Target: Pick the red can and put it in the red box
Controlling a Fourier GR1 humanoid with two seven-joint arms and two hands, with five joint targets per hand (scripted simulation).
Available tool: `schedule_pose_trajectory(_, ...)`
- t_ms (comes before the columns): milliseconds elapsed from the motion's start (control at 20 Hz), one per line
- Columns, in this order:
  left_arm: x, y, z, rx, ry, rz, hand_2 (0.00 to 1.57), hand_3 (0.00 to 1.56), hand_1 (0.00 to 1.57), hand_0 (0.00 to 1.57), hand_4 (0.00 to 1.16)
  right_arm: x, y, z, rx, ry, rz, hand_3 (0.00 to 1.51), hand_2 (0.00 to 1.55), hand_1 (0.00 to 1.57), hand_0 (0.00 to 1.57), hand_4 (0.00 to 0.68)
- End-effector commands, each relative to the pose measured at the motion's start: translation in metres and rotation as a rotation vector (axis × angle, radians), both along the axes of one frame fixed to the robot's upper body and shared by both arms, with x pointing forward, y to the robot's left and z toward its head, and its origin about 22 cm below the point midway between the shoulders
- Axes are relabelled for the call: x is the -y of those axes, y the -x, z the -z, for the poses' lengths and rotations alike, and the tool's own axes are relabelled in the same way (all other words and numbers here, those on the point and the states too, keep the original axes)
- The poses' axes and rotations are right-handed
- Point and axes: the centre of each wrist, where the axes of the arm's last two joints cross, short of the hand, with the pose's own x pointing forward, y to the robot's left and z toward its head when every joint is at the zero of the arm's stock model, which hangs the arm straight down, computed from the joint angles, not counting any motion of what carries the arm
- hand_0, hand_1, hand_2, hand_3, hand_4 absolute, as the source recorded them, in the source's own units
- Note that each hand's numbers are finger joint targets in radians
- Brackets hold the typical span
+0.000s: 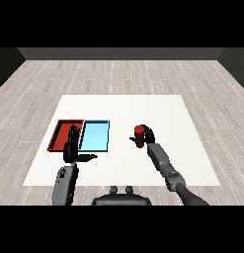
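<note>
White table [168, 111] on grey plank floor | right hand [147, 137] curled round red can [139, 133], well right of red tray [61, 134] | left hand [72, 148] spread, fingers straight, over red tray's near edge | risk: can may land in the nearer light blue tray [96, 136], or clip left hand

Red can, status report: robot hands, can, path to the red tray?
Right robot hand curled round red can, upright. Left robot hand open, over red tray edge. Blue tray lies between.
</note>
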Motion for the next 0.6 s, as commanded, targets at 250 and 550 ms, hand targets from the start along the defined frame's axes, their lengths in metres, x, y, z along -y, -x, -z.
schedule_pose_trajectory(250, -0.002, 0.004, -0.019, 0.007, -0.018, 0.031, 0.0, 0.0, 0.0, 0.0, 0.0, 0.004, 0.0, -0.019, 0.137, 0.037, -0.035, 1.37, 1.43, 1.43, 1.43, 0.623)
schedule_pose_trajectory(550, 0.029, -0.013, -0.019, -0.016, -0.016, 0.074, 0.0, 0.0, 0.0, 0.0, 0.0, 0.003, 0.011, -0.041, 0.206, 0.053, -0.033, 1.38, 1.43, 1.44, 1.44, 0.622)
